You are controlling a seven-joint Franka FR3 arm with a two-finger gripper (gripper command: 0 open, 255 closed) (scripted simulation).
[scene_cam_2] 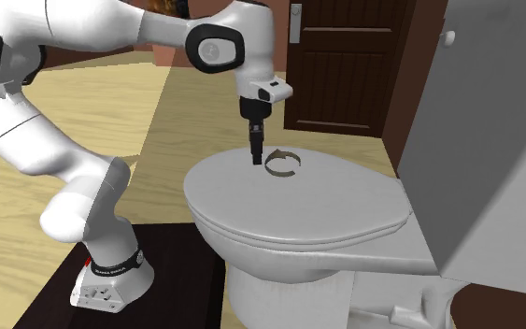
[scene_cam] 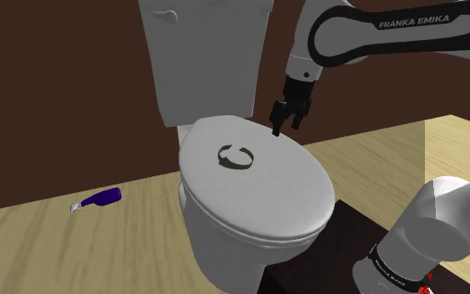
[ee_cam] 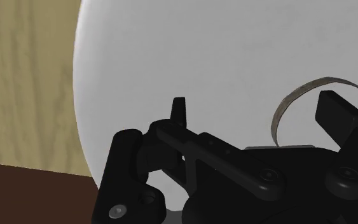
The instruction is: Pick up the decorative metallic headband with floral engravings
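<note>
While the headband is lying flat on the closed white toilet lid, toward its tank end, your end effector is hovering just above the lid beside it, pointing down. Its fingers are standing apart and gripping nothing, and in the wrist view the band's thin grey arc is curving close by one fingertip. A purple bottle is lying on the wooden floor beside the toilet.

One white toilet with a closed oval lid was counted. One grey open-ended metallic headband, one small purple bottle, one dark brown panelled door, one dark box stand and one black two-finger gripper were also counted.
</note>
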